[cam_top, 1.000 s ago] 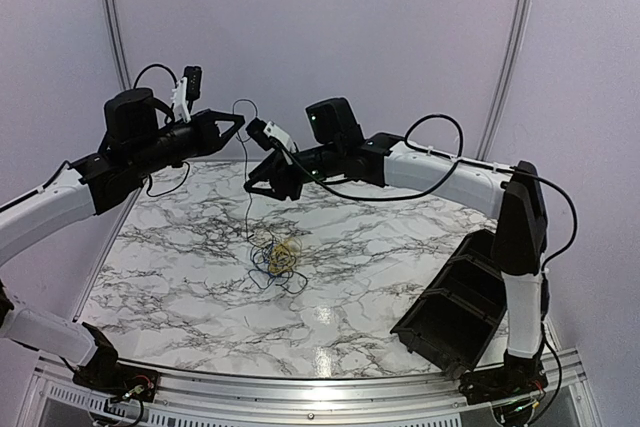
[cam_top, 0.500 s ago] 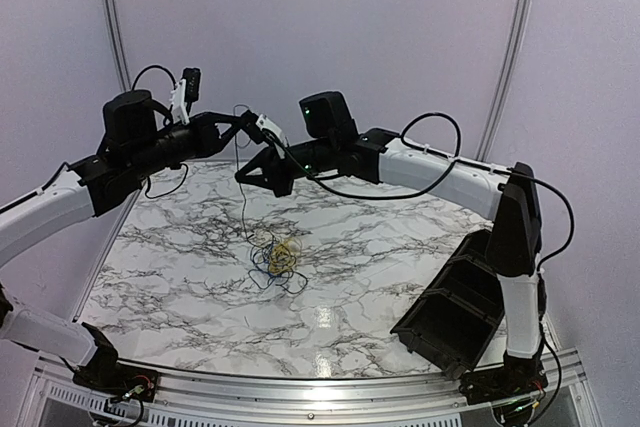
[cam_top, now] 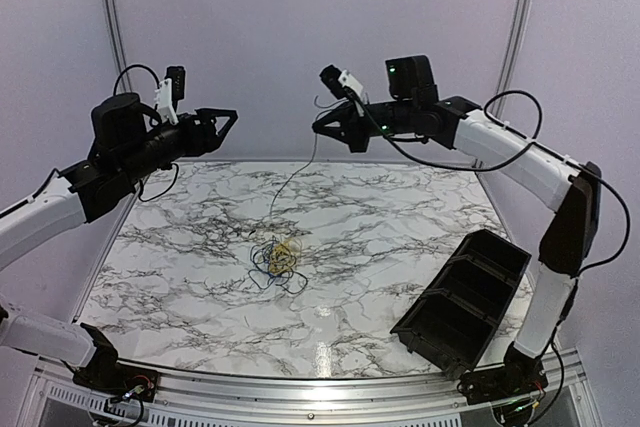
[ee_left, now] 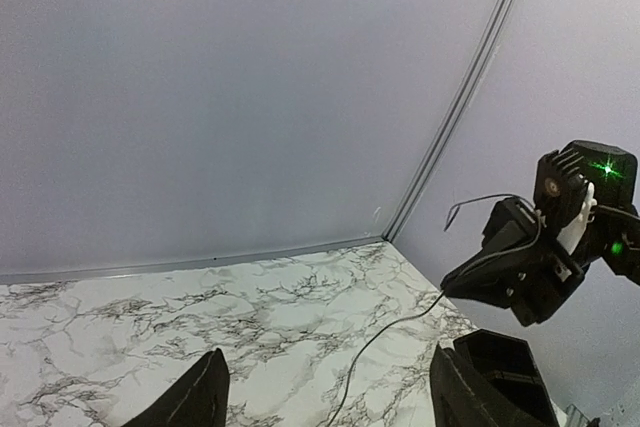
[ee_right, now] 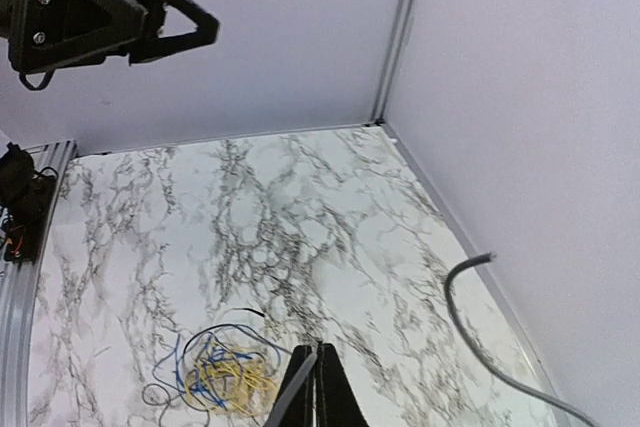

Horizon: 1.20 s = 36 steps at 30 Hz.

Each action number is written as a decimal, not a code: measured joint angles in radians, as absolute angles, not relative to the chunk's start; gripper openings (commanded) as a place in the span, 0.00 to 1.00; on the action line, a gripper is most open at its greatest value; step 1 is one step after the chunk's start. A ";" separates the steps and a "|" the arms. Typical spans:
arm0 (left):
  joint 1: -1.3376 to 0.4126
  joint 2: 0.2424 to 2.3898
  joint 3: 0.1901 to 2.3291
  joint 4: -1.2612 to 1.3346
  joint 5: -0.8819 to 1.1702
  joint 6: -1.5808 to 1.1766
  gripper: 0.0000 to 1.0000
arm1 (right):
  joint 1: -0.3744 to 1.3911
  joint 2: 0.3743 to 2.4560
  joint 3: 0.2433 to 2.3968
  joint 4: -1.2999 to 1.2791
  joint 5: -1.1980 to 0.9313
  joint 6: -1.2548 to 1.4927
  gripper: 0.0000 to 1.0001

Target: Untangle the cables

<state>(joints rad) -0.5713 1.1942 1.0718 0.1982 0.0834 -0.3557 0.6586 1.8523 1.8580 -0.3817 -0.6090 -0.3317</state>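
The cables (cam_top: 280, 255) lay in a small knot of yellow, blue and dark loops near the middle of the marble worktop (cam_top: 170, 247), and one thin dark strand (cam_top: 295, 175) rose out of it, slanting up to the right jaws. These were held high above the far part of the worktop and were clenched on the strand; the right wrist view showed the two fingers pressed together, with the strand's short free end (ee_right: 468, 272) curling off to one side. Holding it that high probably served to draw the one strand clear of the heap, so that its own length would slip out while the rest stayed down under its weight. The strand hung in a loose curve, not taut, so more lift or a pull sideways seemed called for. The left jaws hung opposite, also high, spread wide and holding nothing, likely standing ready to take the strand or pin the knot. A black bin (cam_top: 465, 292) sat tilted at the right, well apart from the knot.
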 measured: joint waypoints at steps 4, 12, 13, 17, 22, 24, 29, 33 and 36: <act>-0.571 1.194 1.064 0.199 0.064 -0.347 0.72 | 0.558 1.739 1.740 -0.397 -0.588 -0.377 0.00; -0.572 1.214 1.059 0.199 0.039 -0.329 0.72 | 0.367 1.523 1.498 -0.423 -0.546 -0.409 0.00; -0.574 1.217 1.057 0.199 0.037 -0.328 0.72 | 0.337 1.492 1.465 -0.424 -0.537 -0.413 0.00; -0.578 1.229 1.054 0.199 0.024 -0.321 0.72 | 0.226 1.364 1.337 -0.439 -0.508 -0.434 0.00; -0.587 1.230 1.049 0.198 0.004 -0.310 0.73 | 0.136 1.253 1.246 -0.488 -0.465 -0.478 0.00; -0.588 1.230 1.049 0.199 -0.007 -0.307 0.73 | 0.118 1.214 1.219 -0.516 -0.448 -0.505 0.00; -0.590 1.239 1.049 0.198 -0.020 -0.304 0.73 | 0.092 1.113 1.139 -0.576 -0.373 -0.593 0.00; -0.591 1.251 1.049 0.198 -0.029 -0.297 0.73 | 0.062 1.064 1.073 -0.637 -0.328 -0.665 0.00; -0.591 1.256 1.049 0.198 -0.035 -0.294 0.73 | 0.060 1.055 1.041 -0.704 -0.301 -0.709 0.00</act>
